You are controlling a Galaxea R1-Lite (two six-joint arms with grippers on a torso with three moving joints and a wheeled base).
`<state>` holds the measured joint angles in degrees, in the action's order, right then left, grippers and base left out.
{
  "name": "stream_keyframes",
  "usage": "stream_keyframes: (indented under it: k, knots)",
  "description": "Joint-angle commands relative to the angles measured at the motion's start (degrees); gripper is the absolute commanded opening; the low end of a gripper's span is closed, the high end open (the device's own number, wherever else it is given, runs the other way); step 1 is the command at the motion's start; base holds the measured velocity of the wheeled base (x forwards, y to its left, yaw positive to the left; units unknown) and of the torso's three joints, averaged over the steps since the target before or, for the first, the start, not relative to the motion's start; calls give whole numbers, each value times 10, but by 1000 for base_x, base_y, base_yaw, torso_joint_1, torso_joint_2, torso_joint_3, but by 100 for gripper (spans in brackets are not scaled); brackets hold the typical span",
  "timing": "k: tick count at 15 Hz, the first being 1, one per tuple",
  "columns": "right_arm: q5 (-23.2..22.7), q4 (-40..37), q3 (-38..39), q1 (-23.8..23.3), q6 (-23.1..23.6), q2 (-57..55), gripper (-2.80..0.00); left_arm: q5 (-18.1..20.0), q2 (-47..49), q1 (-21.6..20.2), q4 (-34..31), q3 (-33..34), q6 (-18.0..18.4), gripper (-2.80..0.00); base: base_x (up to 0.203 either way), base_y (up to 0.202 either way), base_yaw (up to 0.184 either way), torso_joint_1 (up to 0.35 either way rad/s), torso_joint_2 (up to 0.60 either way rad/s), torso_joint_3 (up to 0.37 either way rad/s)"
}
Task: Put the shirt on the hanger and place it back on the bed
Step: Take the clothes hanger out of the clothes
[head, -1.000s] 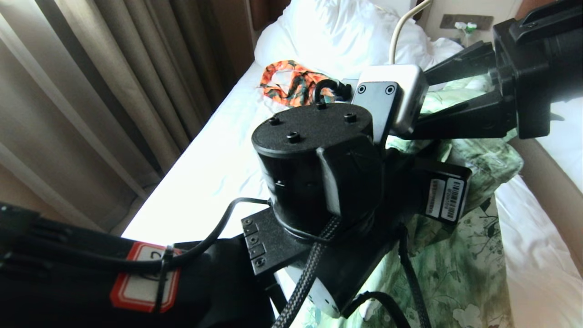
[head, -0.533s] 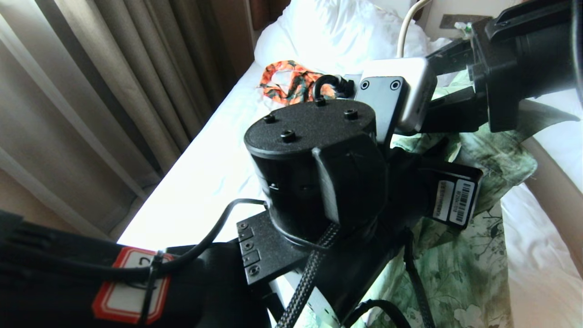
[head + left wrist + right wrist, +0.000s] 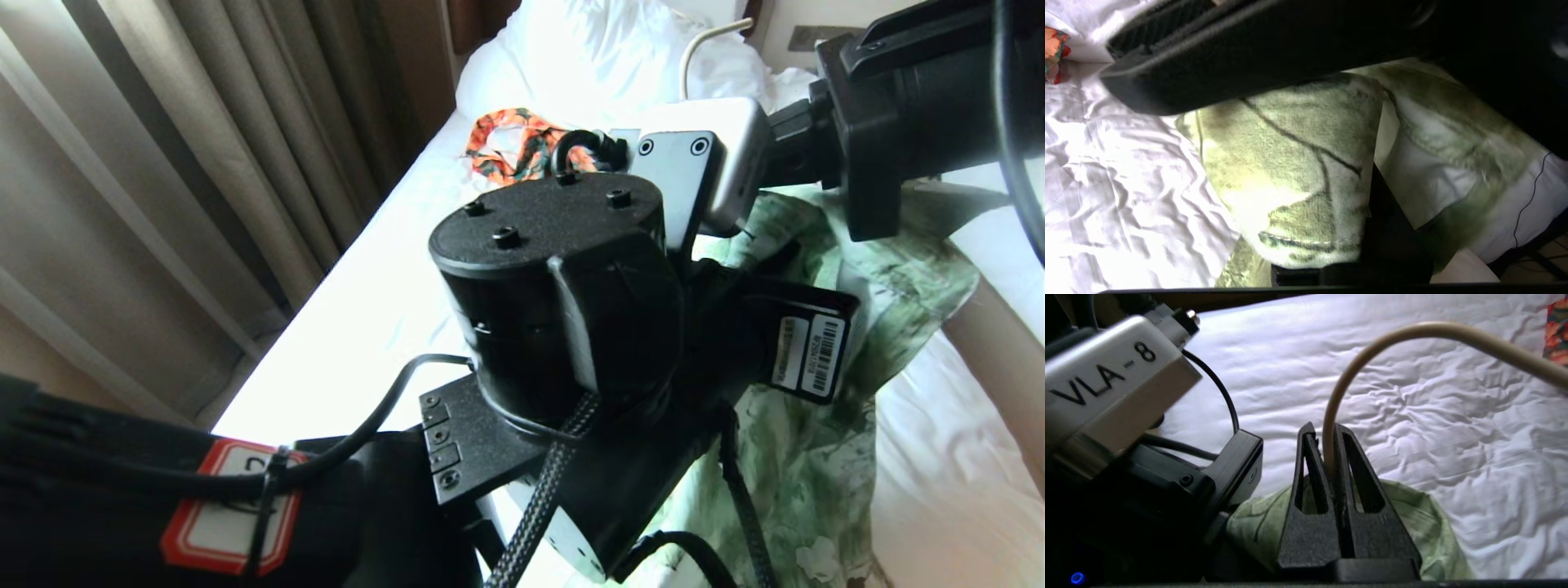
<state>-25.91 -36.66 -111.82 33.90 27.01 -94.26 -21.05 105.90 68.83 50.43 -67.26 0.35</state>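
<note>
Above the bed [image 3: 1453,465], right gripper [image 3: 1327,457] clamped on the hanger [image 3: 1355,359] hook, left gripper [image 3: 1367,228] pinching the shirt [image 3: 1290,163] beside it, shirt draped below both.

Daylight from my left, harsh on white.
The bed [image 3: 384,302] glares blown-out; my left wrist view blurs close up.
</note>
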Motion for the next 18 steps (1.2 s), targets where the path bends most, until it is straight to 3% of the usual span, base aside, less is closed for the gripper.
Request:
stream_keyframes:
  k: [1,13,14,18]
  knots:
    - [-1,-1,0,0,1,0,-280,-1,1,1,2,-2,0,-280,0,0,0,0,0,0]
    - [7,-2,0,-11,1,11,-280,-4,-36,1,3,46,2,-280,0,0,0,0,0,0]
    - [7,-2,0,-11,1,13,-280,-4,-36,1,3,51,4,0,0,0,0,0,0,0]
    - [25,-2,-1,-14,2,14,-280,-3,-53,1,4,66,4,0,0,0,0,0,0,0]
